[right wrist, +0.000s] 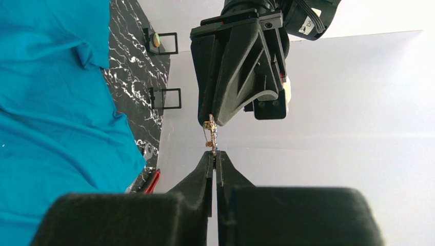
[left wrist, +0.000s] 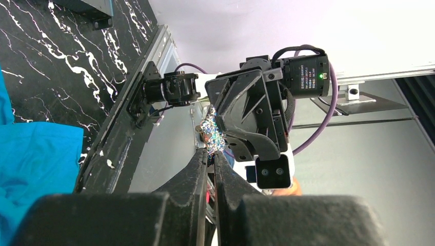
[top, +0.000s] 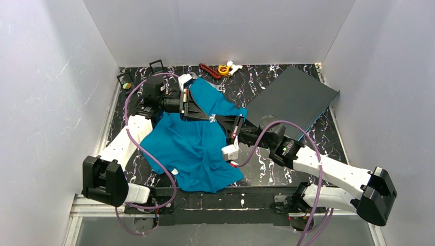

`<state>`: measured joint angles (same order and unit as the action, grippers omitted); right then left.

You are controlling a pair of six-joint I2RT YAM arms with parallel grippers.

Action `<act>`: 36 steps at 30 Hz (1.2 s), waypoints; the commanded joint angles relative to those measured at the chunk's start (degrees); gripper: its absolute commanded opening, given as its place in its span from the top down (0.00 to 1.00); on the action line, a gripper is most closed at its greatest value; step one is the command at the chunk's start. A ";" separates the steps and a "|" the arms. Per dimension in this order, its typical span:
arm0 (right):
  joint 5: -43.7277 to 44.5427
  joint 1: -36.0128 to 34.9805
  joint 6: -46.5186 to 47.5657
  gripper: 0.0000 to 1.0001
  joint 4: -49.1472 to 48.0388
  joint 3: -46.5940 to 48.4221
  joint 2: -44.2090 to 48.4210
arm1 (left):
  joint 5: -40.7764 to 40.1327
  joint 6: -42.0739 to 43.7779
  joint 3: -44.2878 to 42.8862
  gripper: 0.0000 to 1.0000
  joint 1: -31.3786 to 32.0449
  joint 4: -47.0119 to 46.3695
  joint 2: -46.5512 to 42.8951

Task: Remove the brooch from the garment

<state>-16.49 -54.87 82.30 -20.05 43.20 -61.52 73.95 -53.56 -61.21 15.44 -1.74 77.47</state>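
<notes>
Seen from above, the large teal-blue cloth T-shirt (top: 190,148) lies on the black white-veined table (top: 267,169), with the left gripper (top: 207,116) and right gripper (top: 217,121) meeting tip to tip over it. The left wrist view shows the left fingers (left wrist: 196,174) closed on a small glittering brooch (left wrist: 211,134). In the right wrist view, the right fingers (right wrist: 203,177) pinch its other end, clear of the cloth.

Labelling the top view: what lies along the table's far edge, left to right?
Small black frame holding a round disc → empty black square frame → red-and-black tool → small yellow round item → small white plastic piece → flat dark grey board.
</notes>
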 commanded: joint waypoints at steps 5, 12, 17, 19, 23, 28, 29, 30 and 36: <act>1.32 -0.46 1.77 0.42 -0.78 -0.84 1.16 | 0.86 1.02 1.65 1.00 -0.98 -1.38 -3.04; 6.62 -0.49 3.23 0.02 2.86 -1.88 1.66 | -2.60 1.99 1.75 1.00 -4.95 -1.78 -2.14; 12.98 -0.50 -4.19 0.02 7.15 0.82 0.54 | -9.56 3.13 0.44 1.00 -10.40 -1.87 0.42; 18.19 -0.20 -7.89 0.02 11.70 3.66 -2.03 | -12.46 3.95 -1.86 1.00 -12.55 -1.53 3.18; 23.36 4.80 -13.95 0.02 16.63 6.13 -7.45 | -17.46 6.31 -9.38 1.00 -15.30 -0.12 10.27; 24.69 14.07 -23.22 0.02 26.64 12.53 -14.38 | -30.13 8.35 -17.20 1.00 -18.30 3.41 15.75; 25.77 15.75 -24.23 0.02 27.70 13.39 -16.53 | -32.88 8.61 -18.41 1.00 -18.60 4.19 16.52; 27.40 17.57 -25.45 0.01 28.24 14.06 -18.01 | -35.43 8.93 -19.54 1.00 -18.99 3.90 17.30; 26.65 24.32 -34.96 0.01 37.48 19.83 -25.79 | -46.38 5.73 -26.27 1.00 -21.46 5.52 24.44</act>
<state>9.28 -33.06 56.38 8.80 57.56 -83.77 37.93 -46.78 -81.76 -4.62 0.99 98.15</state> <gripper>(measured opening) 0.983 0.027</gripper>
